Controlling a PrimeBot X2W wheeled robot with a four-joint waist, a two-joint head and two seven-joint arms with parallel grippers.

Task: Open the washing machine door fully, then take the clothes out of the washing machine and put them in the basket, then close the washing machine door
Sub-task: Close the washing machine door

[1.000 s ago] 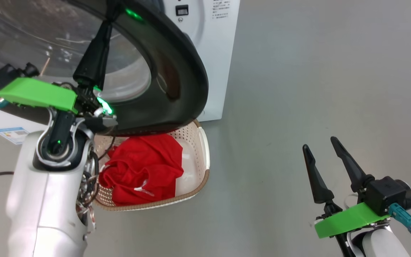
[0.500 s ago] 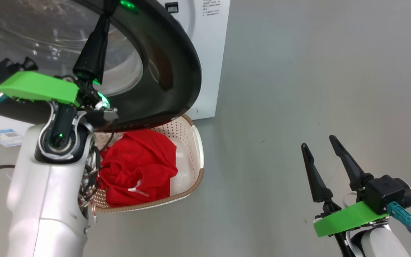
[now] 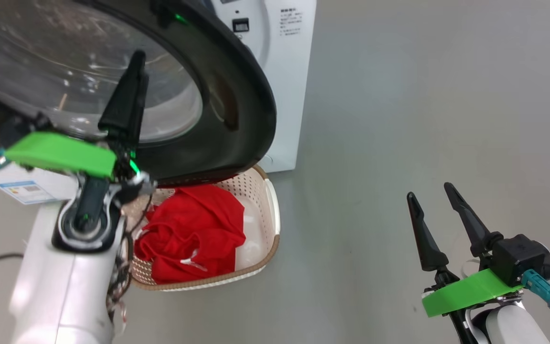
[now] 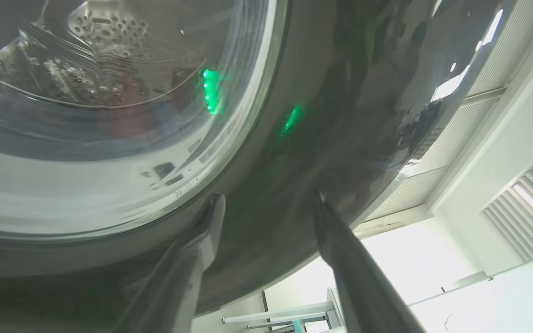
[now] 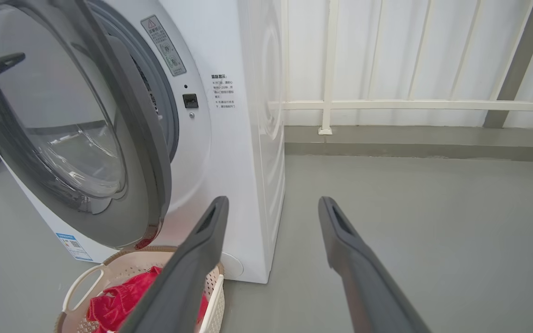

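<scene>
Cream perforated plastic basket (image 3: 273, 210), lower centre, holding bright red fabric clothes (image 3: 194, 229), black-rimmed round washing machine door (image 3: 251, 95) hanging ajar above (upper left), left gripper (image 4: 267, 203) standing parted beside its rim, right gripper (image 3: 429, 191) gaping empty.

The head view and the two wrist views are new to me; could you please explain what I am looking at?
A wheeled robot with two arms. The head view looks down from its head; each wrist view looks along one gripper's two dark fingers. The left gripper is open, close before the washing machine door, holding nothing. The right gripper is open and empty above the grey floor. The door of the white washing machine stands ajar. Beneath it, on the floor, the basket holds red clothes.
</scene>
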